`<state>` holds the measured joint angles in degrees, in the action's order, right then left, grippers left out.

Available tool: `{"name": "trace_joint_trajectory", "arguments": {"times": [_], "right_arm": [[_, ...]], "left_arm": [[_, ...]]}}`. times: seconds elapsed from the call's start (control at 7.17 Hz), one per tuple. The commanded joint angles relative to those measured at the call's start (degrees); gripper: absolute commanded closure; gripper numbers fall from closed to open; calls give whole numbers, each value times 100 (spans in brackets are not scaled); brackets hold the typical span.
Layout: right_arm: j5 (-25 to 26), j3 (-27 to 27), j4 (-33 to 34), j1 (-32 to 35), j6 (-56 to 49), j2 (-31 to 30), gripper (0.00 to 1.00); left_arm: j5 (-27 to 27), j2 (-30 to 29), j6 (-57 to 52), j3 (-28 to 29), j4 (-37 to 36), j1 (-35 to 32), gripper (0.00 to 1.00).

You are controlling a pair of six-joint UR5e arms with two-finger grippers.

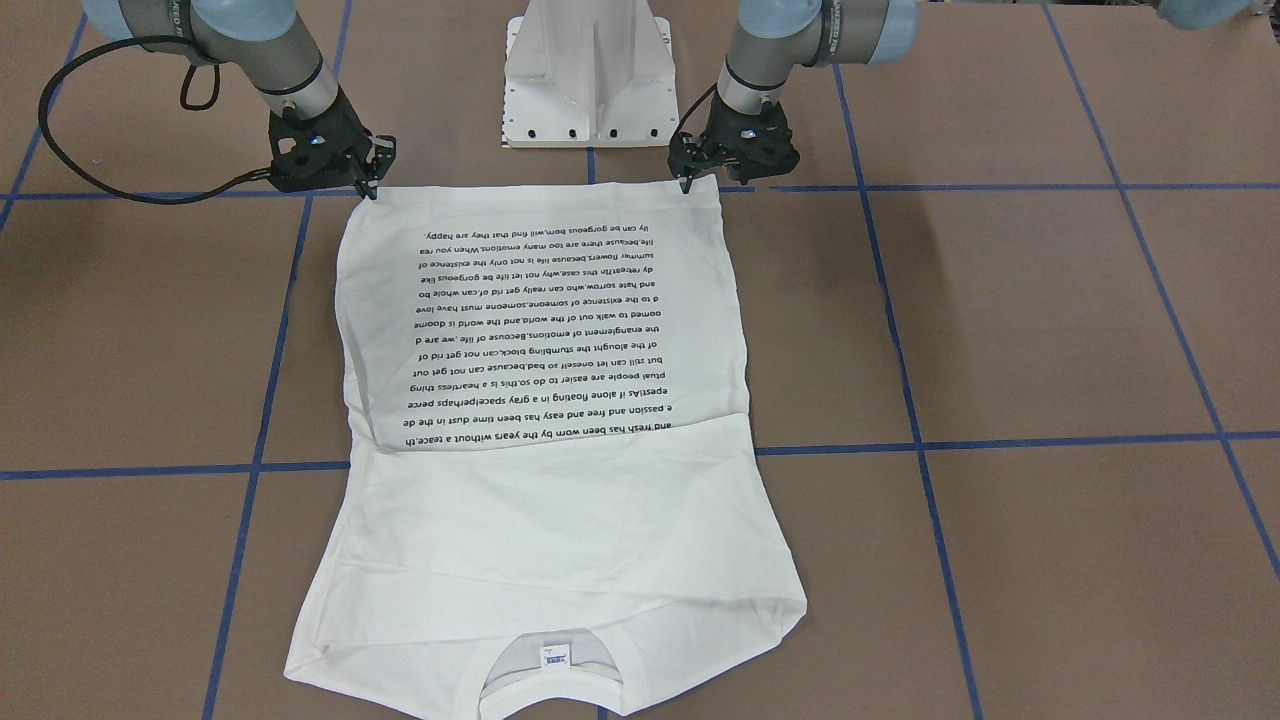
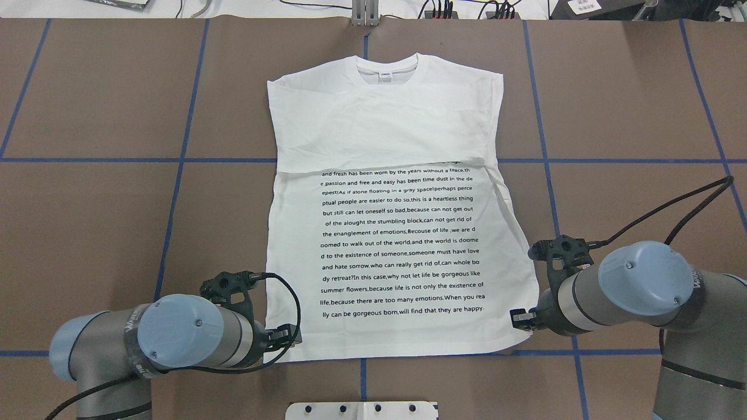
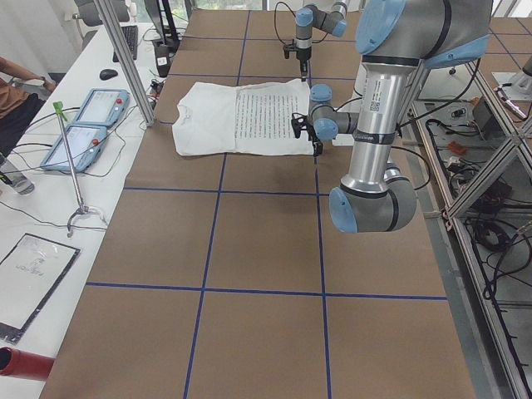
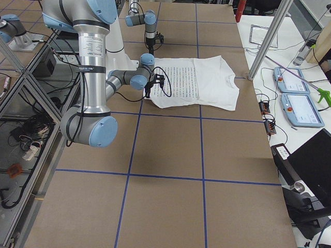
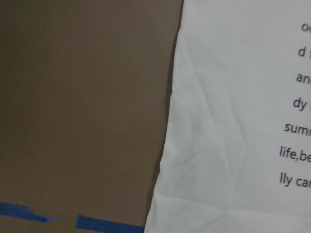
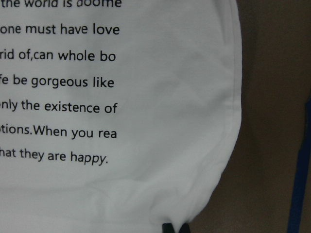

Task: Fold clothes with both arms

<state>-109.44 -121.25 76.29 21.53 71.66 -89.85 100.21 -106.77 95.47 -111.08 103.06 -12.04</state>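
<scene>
Two grey-and-silver jointed robot arms with light-blue joint caps reach low over the brown table [image 2: 117,233] marked with blue tape lines, one at each bottom corner of a white cotton shirt [image 2: 385,116]. The shirt lies flat at the middle of the table, its hem towards the robot's white pedestal base [image 1: 590,80] and its round neck, with a small label [image 2: 386,74] inside, at the far end. A block of small black printed text [image 2: 402,245] fills the lower half, and a band of plain cloth lies across its top line. The black right gripper [image 2: 519,319] sits at the hem corner on its side; from its wrist camera its fingertips [image 6: 167,228] show pressed close together on the cloth's edge. The black left gripper [image 2: 289,335] is at the other hem corner, and its fingers are spread wide.
</scene>
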Motion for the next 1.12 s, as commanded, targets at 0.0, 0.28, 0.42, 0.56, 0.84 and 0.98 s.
{"name": "trace_joint_trajectory", "arguments": {"times": [0.0, 0.28, 0.42, 0.56, 0.84, 0.98], "right_arm": [[-25, -4, 0, 53, -3, 2, 100], [-34, -13, 0, 87, -3, 2, 100], [-34, -21, 0, 105, -3, 2, 100], [-104, -21, 0, 149, -3, -7, 100], [-131, -13, 0, 167, -3, 2, 100], [-122, -13, 0, 167, -3, -7, 100]], "left_arm": [[-10, -63, 7, 95, 65, 18, 25], [-10, -54, 16, 60, 56, 9, 39], [-10, -45, 16, 60, 47, 9, 44], [-10, -37, 16, 60, 47, 27, 44], [-2, -28, 16, 69, 21, 35, 44], [-2, -28, 16, 69, 12, 44, 48]]}}
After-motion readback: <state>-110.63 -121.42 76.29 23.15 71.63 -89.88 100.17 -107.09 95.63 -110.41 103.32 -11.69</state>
